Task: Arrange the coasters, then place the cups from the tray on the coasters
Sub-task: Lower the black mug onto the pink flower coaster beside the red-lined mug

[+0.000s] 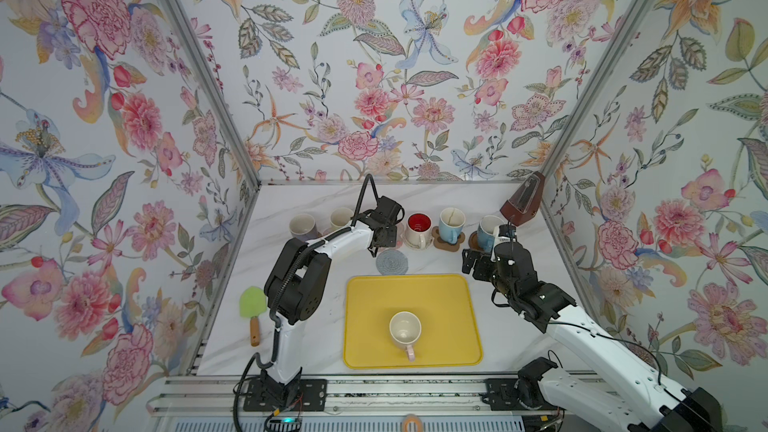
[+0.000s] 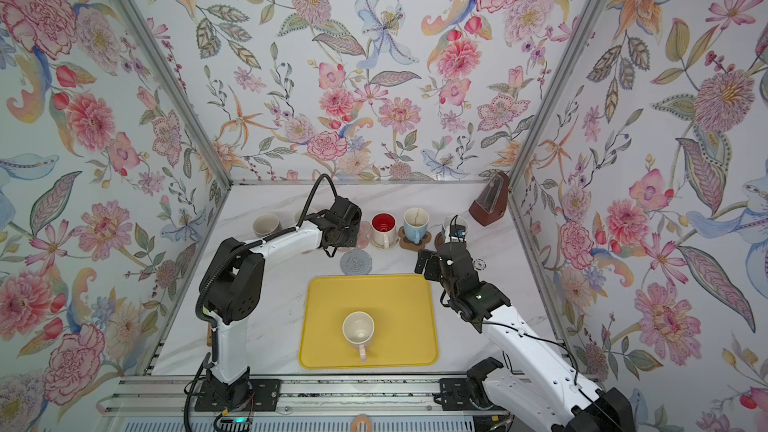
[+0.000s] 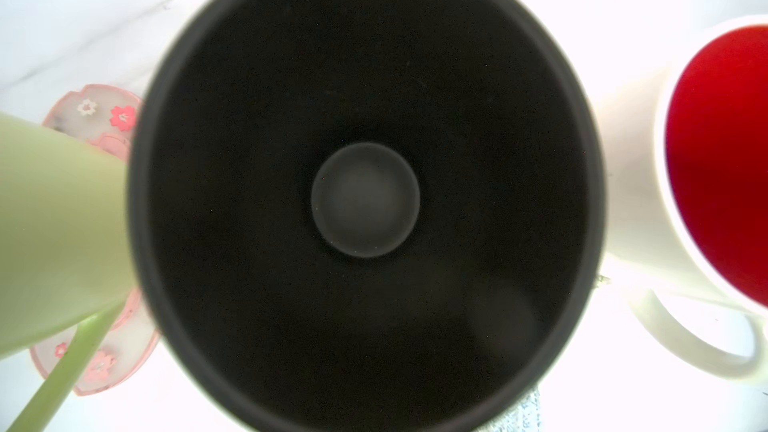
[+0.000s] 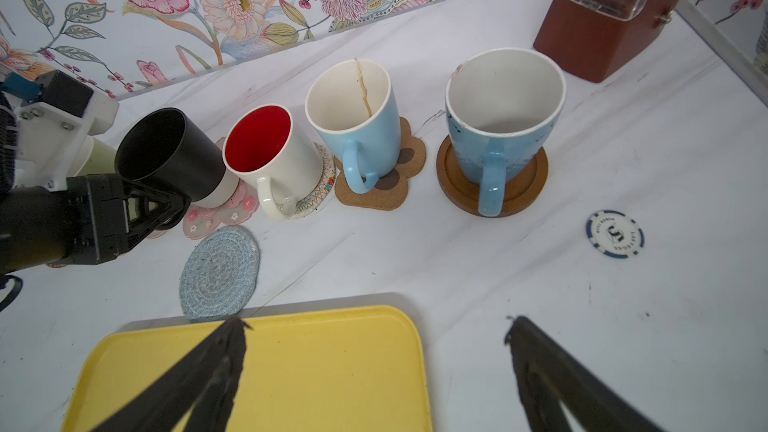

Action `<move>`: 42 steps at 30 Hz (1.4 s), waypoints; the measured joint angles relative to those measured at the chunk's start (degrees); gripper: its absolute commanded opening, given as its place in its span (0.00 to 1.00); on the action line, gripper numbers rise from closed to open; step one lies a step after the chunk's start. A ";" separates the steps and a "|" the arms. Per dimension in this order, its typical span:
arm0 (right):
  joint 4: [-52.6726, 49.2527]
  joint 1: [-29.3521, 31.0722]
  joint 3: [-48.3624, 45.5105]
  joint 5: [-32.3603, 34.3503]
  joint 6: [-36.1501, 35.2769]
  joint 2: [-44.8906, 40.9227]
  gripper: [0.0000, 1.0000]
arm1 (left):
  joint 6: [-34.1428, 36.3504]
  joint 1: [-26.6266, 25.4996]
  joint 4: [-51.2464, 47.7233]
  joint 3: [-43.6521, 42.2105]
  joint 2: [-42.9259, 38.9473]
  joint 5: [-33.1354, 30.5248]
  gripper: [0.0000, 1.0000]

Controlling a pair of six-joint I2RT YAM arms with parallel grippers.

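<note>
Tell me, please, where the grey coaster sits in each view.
Top views: in both, the grey coaster lies just beyond the tray.
Left wrist: probably the grey sliver beside the black mug.
Right wrist: between the tray and a pink coaster, at.
Landmark: the red-lined mug, in all four views.

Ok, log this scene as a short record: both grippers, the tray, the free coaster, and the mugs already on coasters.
left gripper: shut on the black mug, at a pink flower coaster
right gripper: open, empty, near the tray's far right corner
tray: one cream mug on it
free coaster: grey coaster, just beyond the tray's far edge
on coasters: white mug, tall blue mug, wide blue mug
</note>
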 measured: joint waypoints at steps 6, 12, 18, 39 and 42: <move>-0.61 -0.13 -0.13 0.07 -0.02 -0.59 0.99 | -0.24 0.26 0.28 0.35 0.44 0.57 0.00; -1.01 -0.31 -0.20 0.46 -0.02 -0.87 0.99 | -0.70 0.35 0.48 0.46 0.63 0.76 0.00; -1.01 -0.31 -0.20 0.72 -0.02 -1.16 0.99 | -0.92 0.37 0.48 0.46 0.63 0.85 0.14; -2.05 -0.63 -0.20 0.92 -0.04 -1.90 0.99 | -2.36 0.52 5.22 -5.25 -16.83 -0.04 0.92; -2.21 -0.63 -0.20 0.92 -0.04 -2.25 0.99 | -2.45 0.52 6.25 -11.30 -24.98 -1.29 0.91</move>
